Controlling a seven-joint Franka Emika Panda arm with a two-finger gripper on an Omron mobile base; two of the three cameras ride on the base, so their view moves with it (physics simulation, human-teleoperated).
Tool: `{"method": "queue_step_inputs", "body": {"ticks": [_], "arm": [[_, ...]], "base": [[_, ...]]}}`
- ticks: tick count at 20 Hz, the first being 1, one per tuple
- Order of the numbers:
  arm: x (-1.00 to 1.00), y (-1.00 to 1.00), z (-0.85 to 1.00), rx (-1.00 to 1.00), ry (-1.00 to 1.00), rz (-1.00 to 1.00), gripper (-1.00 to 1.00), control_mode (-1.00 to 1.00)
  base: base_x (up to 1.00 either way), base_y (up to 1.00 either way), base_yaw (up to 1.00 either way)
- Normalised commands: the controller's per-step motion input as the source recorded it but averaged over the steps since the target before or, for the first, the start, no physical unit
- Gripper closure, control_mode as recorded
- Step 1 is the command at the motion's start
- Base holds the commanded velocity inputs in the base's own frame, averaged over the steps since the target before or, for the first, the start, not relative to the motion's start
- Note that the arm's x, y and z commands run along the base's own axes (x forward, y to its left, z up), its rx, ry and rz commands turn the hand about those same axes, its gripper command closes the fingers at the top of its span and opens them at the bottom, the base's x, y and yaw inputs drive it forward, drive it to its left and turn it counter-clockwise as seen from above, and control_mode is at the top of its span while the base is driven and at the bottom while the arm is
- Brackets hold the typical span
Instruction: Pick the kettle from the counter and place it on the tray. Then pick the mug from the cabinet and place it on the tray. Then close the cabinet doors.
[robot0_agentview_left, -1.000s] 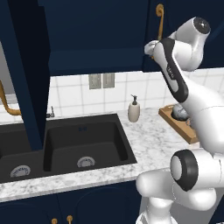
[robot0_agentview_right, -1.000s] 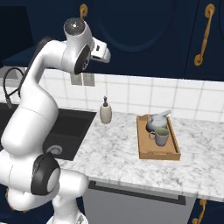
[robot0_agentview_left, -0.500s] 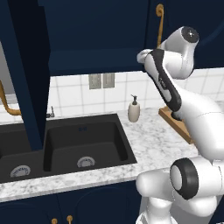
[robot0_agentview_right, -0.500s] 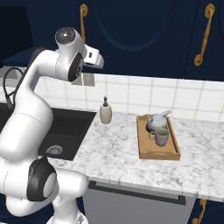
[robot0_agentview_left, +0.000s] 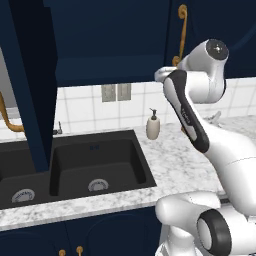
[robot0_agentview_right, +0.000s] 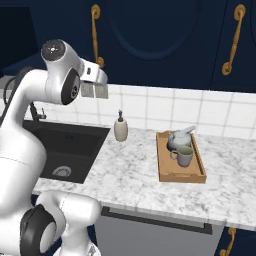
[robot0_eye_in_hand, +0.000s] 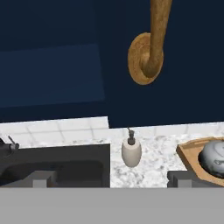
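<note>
Bench (robot0_agentview_right: 130, 170): the speckled marble top carries the things. It is flat and steady, so nothing on it tips.
Sink (robot0_agentview_left: 75, 167): the black double sink sits in the left part of the bench.
Tray (robot0_agentview_right: 165, 172): the brown wood tray lies on the right part of the bench. Its raised edges keep things from sliding off.
Mug (robot0_agentview_right: 183, 156): it stands upright in the tray, on the near side, just beside the kettle.
Kettle (robot0_agentview_right: 179, 139): it sits in the tray behind the mug, on the far side. Both things look done, so I think only the doors are left.
Soap bottle (robot0_agentview_right: 120, 129): it stands by the wall tiles, between the sink and the tray. It is not part of the job.
Jaws: the finger tips (robot0_eye_in_hand: 183, 177) stand wide apart at the two sides of the hand view, with nothing between them.
Cabinet door (robot0_agentview_left: 35, 85): the left door stands open and sticks out over the sink. I think it needs a push to shut.
Brass handle (robot0_eye_in_hand: 151, 41): the hand is lifted high, close in front of this curved handle on the far door, maybe to get ready for the doors.
</note>
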Motion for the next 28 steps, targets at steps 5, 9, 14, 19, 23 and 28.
{"method": "queue_step_inputs", "body": {"ticks": [5, 9, 14, 19, 23, 28], "arm": [[-0.61, 0.23, 0.00, -0.13, -0.03, 0.10, -1.00, -1.00], [-0.59, 0.21, 0.00, -0.23, -0.09, 0.20, -1.00, -1.00], [-0.53, 0.26, 0.00, -0.24, -0.07, 0.23, -1.00, -1.00], [-0.48, 0.28, 0.00, -0.25, -0.03, 0.22, -1.00, -1.00], [-0.47, 0.30, 0.00, -0.25, -0.01, 0.22, -1.00, -1.00], [-0.41, 0.37, 0.00, -0.27, 0.00, 0.22, -1.00, -1.00]], "base": [[0.00, 0.00, 0.00], [0.00, 0.00, 0.00], [0.00, 0.00, 0.00], [0.00, 0.00, 0.00], [0.00, 0.00, 0.00], [0.00, 0.00, 0.00]]}}
